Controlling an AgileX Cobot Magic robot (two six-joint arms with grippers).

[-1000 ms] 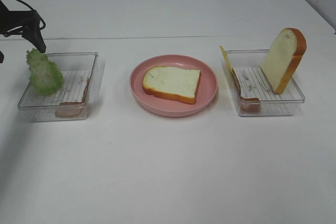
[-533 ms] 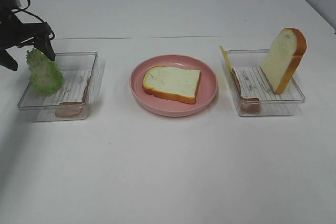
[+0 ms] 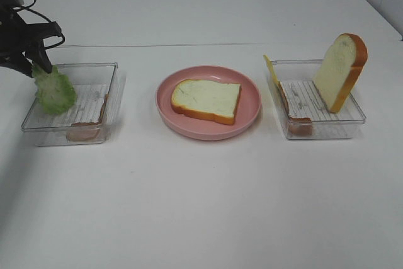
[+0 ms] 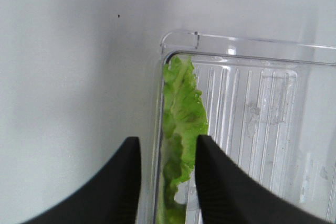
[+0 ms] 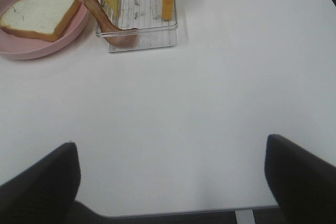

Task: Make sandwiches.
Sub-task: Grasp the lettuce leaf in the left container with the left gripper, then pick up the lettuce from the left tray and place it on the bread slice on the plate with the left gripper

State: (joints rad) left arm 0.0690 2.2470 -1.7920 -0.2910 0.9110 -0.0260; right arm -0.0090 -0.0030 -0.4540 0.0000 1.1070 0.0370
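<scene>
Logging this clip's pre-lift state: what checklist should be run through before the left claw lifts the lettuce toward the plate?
1. Lettuce between the fingers of the left claw: ok.
2. Grip closed tight on it: not yet, still closing.
3. Left tray wall outside the claw: cannot tell, it lines up between the fingers.
4. Bread slice flat on pink plate, top bare: ok.
5. Right claw open, empty, away from plate: ok.
</scene>
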